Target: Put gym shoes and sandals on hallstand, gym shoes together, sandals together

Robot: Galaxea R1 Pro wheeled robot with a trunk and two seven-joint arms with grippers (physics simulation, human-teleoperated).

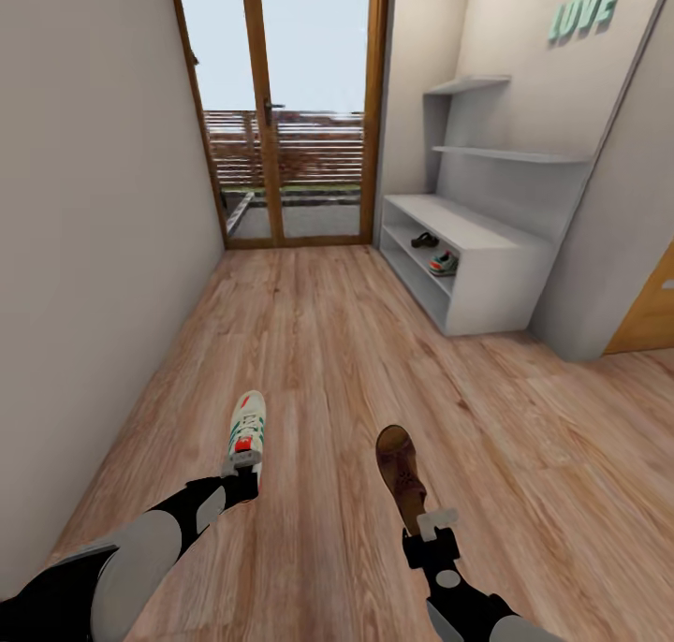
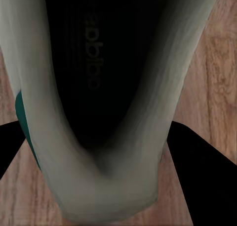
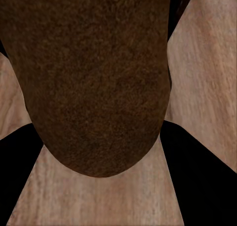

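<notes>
While the left gripper (image 1: 241, 481) grips a gym shoe (image 1: 246, 433) by the heel, the right gripper (image 1: 428, 528) clamps a sandal (image 1: 401, 474), both above the corridor floor (image 1: 318, 361). Carry step; next, drive fwd-right to hallstand (image 1: 468, 249), w/ other shoe (image 1: 443, 264) & sandal (image 1: 424, 240) shelved.

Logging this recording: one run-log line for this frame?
left gripper: gym shoe | right gripper: sandal | hallstand: other pair shelved
</notes>
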